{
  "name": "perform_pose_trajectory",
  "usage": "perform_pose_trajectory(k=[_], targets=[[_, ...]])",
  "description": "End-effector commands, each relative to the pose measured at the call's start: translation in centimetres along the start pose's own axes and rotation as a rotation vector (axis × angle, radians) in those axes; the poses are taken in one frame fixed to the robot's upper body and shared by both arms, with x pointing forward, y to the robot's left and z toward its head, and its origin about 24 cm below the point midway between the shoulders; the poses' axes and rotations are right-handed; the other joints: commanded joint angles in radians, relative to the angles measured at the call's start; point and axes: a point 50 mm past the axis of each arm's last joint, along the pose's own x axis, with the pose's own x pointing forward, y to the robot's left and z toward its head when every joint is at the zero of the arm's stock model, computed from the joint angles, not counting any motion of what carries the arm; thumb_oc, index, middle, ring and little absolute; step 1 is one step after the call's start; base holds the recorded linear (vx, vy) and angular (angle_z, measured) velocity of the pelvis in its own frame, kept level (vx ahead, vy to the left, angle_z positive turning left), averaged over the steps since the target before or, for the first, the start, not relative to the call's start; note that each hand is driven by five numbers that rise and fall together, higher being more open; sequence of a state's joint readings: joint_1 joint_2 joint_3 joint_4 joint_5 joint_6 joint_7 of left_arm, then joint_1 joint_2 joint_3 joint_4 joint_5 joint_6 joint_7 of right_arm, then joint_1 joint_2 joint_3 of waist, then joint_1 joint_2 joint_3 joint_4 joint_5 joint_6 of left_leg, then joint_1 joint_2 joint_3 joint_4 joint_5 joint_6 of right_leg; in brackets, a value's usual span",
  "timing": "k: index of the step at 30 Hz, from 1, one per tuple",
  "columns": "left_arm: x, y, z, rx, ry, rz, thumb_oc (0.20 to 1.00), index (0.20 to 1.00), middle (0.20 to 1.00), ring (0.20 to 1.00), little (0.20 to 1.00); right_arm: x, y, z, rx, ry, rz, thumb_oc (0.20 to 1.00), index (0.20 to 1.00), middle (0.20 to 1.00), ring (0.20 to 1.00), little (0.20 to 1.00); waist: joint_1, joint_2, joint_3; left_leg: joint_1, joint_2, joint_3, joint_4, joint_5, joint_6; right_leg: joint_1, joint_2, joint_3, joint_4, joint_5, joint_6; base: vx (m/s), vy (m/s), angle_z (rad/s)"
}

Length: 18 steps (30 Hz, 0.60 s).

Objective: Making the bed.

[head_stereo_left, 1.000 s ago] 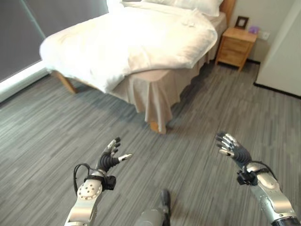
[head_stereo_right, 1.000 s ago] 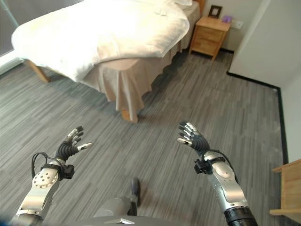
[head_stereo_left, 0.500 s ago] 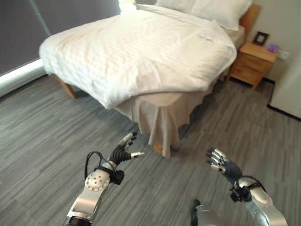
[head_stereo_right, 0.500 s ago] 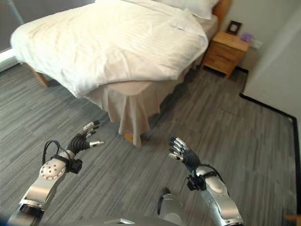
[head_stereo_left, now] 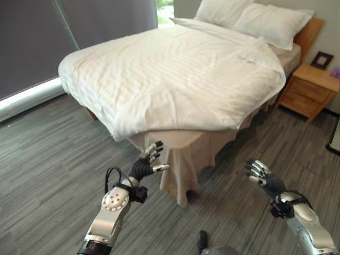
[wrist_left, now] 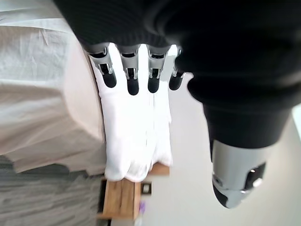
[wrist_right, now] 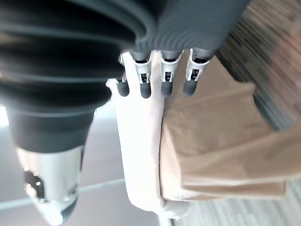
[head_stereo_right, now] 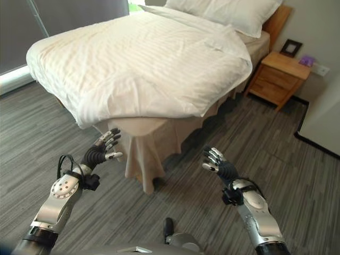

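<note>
The left hand (head_stereo_left: 144, 167) hangs over the grey floor (head_stereo_left: 48, 175) with its fingers spread and relaxed, holding nothing, just short of the foot corner of the bed (head_stereo_left: 207, 146); in the left wrist view its straight dark-tipped fingers (wrist_left: 133, 82) point at the white bedding with clear air between. From this hand the white duvet (head_stereo_left: 175, 79) lies at about 12 to 1 o'clock, its nearest hanging edge (head_stereo_left: 159, 126) close above the fingertips but apart from them, and the beige bed skirt (head_stereo_left: 186, 159) hangs just beside the hand at 3 o'clock. The duvet's long axis runs from that near corner away toward 1 o'clock, up to the two pillows (head_stereo_left: 255, 21) at the wooden headboard (head_stereo_left: 308, 32), so the bed points diagonally away from the robot rather than square to it. The cover looks mostly spread, though its near corner sits pulled up, leaving the skirt bare below. Further right, the right hand (head_stereo_left: 261, 175) also floats over the floor, fingers loosely apart and empty, well clear of the bed's right flank; for it the duvet edge lies at about 11 o'clock. The left hand is judged the nearer, so a first grasp of the corner would likely fall to it. A wooden nightstand (head_stereo_left: 311, 91) stands at 2 o'clock beside the headboard.
</note>
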<state>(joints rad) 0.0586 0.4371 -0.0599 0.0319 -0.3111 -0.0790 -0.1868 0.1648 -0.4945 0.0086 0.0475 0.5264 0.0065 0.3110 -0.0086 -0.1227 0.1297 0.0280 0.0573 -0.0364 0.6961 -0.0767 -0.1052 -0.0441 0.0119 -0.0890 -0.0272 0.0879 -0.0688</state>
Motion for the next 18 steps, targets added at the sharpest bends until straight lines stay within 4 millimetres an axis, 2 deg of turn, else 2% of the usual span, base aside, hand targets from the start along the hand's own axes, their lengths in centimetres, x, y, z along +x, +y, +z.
perform_pose_trajectory(k=[1,2,3,4,5,6,10,13,14,16,18], targets=[[-0.1,1.1,1.5,0.020,-0.072,0.018,1.000,1.000,1.000,1.000,1.000,0.5,-0.4,4.1,-0.053,-0.191,0.001,1.000,1.000,1.000,1.000,1.000,-0.008,0.019,0.014,-0.062,0.079,0.092,-0.376,0.251,0.045,0.043,-0.113,-0.031,0.044,0.047,0.144,0.19,-0.037,0.37],[0.0,0.9,1.0,-0.015,-0.055,0.007,1.000,1.000,1.000,1.000,1.000,0.2,-0.9,4.5,-0.058,-0.206,-0.033,1.000,1.000,1.000,1.000,1.000,-0.009,0.018,0.007,-0.078,0.107,0.165,-0.492,0.235,0.035,0.071,-0.126,-0.053,0.027,0.037,0.156,0.20,0.014,0.42],[0.1,0.6,0.8,-0.025,-0.047,0.000,1.000,1.000,1.000,1.000,1.000,0.1,-1.0,4.6,-0.057,-0.216,-0.040,1.000,1.000,1.000,1.000,1.000,-0.013,0.026,0.002,-0.081,0.108,0.195,-0.550,0.236,0.024,0.078,-0.124,-0.065,0.020,0.031,0.162,0.19,0.012,0.50],[0.1,0.6,0.8,-0.025,-0.047,0.000,1.000,1.000,1.000,1.000,1.000,0.1,-1.0,4.6,-0.058,-0.215,-0.041,1.000,1.000,1.000,1.000,1.000,-0.012,0.026,0.002,-0.077,0.105,0.196,-0.558,0.240,0.024,0.079,-0.125,-0.065,0.019,0.031,0.162,0.17,0.056,0.61],[0.1,0.5,0.3,-0.034,-0.031,0.003,1.000,1.000,1.000,1.000,1.000,-0.2,-1.2,4.7,-0.069,-0.220,-0.055,1.000,1.000,1.000,1.000,1.000,-0.012,0.038,-0.011,-0.084,0.081,0.223,-0.645,0.246,0.017,0.093,-0.124,-0.080,0.003,0.023,0.169,0.18,0.061,0.60],[0.1,0.5,0.2,-0.031,-0.030,0.006,1.000,1.000,1.000,1.000,1.000,-0.2,-1.3,4.6,-0.077,-0.215,-0.060,1.000,1.000,1.000,1.000,1.000,-0.008,0.044,-0.017,-0.096,0.067,0.226,-0.680,0.247,0.018,0.102,-0.121,-0.083,-0.006,0.019,0.170,0.18,0.063,0.42],[0.0,0.6,0.2,-0.025,-0.028,0.013,1.000,1.000,1.000,1.000,1.000,-0.3,-1.4,4.5,-0.106,-0.201,-0.068,1.000,1.000,1.000,1.000,1.000,0.001,0.052,-0.024,-0.098,0.050,0.240,-0.730,0.265,0.016,0.131,-0.126,-0.084,-0.020,0.016,0.181,0.18,0.094,-0.06],[-0.3,1.1,0.4,-0.039,-0.043,0.035,1.000,1.000,1.000,1.000,1.000,-0.1,-1.1,4.1,-0.087,-0.196,-0.068,1.000,1.000,1.000,1.000,1.000,0.005,0.057,-0.037,-0.072,0.039,0.234,-0.740,0.237,0.028,0.147,-0.137,-0.077,-0.024,0.011,0.192,0.20,0.178,-0.25],[-0.6,1.5,0.4,-0.031,-0.044,0.053,1.000,1.000,1.000,1.000,1.000,0.1,-1.0,4.0,-0.081,-0.197,-0.067,1.000,1.000,1.000,1.000,1.000,0.010,0.055,-0.049,-0.043,0.025,0.233,-0.768,0.217,0.042,0.151,-0.151,-0.074,-0.018,0.013,0.205,0.18,0.217,-0.33],[-0.8,2.0,0.6,-0.013,-0.046,0.068,1.000,1.000,1.000,1.000,1.000,0.2,-0.9,3.9,-0.081,-0.196,-0.073,1.000,1.000,1.000,1.000,1.000,0.012,0.054,-0.049,-0.023,0.009,0.246,-0.778,0.195,0.064,0.135,-0.175,-0.059,0.043,0.026,0.219,0.16,0.272,-0.29],[-0.9,2.6,0.8,0.019,-0.043,0.080,1.000,1.000,1.000,1.000,1.000,0.5,-0.8,3.8,-0.102,-0.184,-0.066,1.000,1.000,1.000,1.000,1.000,0.012,0.056,-0.033,-0.002,-0.003,0.253,-0.783,0.172,0.088,0.081,-0.190,-0.038,0.157,0.057,0.235,0.07,0.225,-0.22]])
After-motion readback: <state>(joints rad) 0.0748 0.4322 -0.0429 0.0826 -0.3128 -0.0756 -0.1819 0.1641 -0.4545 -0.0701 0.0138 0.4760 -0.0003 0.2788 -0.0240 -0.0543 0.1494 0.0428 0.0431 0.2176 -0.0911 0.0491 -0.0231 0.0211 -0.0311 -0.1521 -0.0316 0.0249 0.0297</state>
